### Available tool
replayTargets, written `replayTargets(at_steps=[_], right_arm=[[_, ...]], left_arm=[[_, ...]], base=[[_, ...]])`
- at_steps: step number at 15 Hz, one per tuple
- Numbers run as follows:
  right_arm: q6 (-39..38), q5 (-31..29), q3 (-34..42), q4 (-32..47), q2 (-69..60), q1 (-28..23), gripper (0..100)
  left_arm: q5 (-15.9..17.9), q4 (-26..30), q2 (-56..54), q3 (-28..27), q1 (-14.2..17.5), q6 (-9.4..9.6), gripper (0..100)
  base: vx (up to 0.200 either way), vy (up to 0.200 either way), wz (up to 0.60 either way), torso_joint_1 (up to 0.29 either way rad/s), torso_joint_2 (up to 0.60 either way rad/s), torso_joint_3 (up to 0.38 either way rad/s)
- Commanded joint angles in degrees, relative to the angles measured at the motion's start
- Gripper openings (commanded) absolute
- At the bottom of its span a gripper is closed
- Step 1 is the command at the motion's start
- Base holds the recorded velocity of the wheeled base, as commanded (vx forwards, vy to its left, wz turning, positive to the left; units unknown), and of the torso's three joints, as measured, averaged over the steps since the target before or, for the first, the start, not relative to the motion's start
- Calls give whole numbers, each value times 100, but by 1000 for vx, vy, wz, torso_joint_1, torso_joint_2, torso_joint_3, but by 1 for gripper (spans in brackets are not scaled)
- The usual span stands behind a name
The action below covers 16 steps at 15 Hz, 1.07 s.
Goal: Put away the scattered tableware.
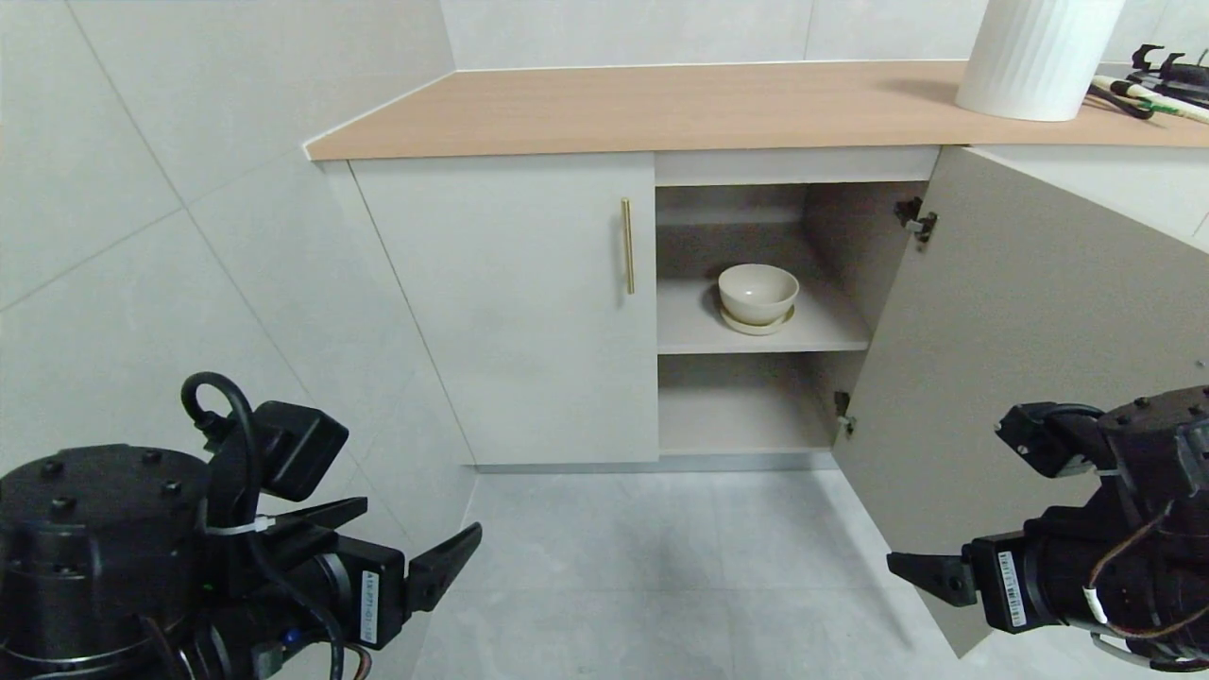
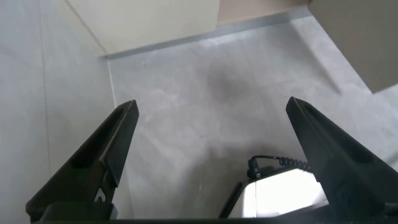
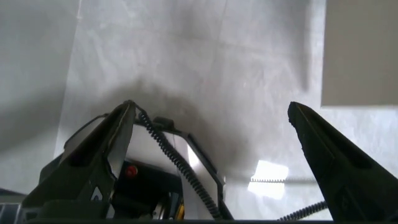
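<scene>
Cabinet shelf, bowl resting on plate

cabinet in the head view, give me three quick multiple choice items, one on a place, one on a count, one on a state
1. Where is the bowl?
A. on the worktop
B. on a plate on the upper shelf
C. on the lower shelf
2. How many doors stand open?
A. none
B. one
C. two
3. What state is the left pincer in?
A. open and empty
B. shut on a spoon
C. shut on the bowl

Answers: 1 B, the bowl sits on the plate on that shelf; 2 B, the right door is swung out while the left door is closed; 3 A, it is spread wide with only floor between.
</scene>
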State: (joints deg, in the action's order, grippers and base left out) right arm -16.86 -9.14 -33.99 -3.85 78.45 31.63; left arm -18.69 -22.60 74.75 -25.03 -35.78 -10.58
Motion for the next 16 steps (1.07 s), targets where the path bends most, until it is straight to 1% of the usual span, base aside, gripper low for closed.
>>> replayTargets(at_steps=[1,9,15,16], right_arm=[[-2,-9,6,-1,13,-8,100],[-2,-9,15,-1,-5,-8,100],[-2,-17,15,25,-31,-70,100],[7,-17,6,130,-58,-87,100]], left_arm=[[-3,1,22,7,1,12,100],[-3,1,48,15,1,21,100],[-12,1,57,7,10,21,100],[-12,1,57,7,1,21,100]], base=[[0,0,0,0,0,0],[0,0,0,0,0,0],[0,-200,0,4,2,2],[0,-200,0,-2,2,12]])
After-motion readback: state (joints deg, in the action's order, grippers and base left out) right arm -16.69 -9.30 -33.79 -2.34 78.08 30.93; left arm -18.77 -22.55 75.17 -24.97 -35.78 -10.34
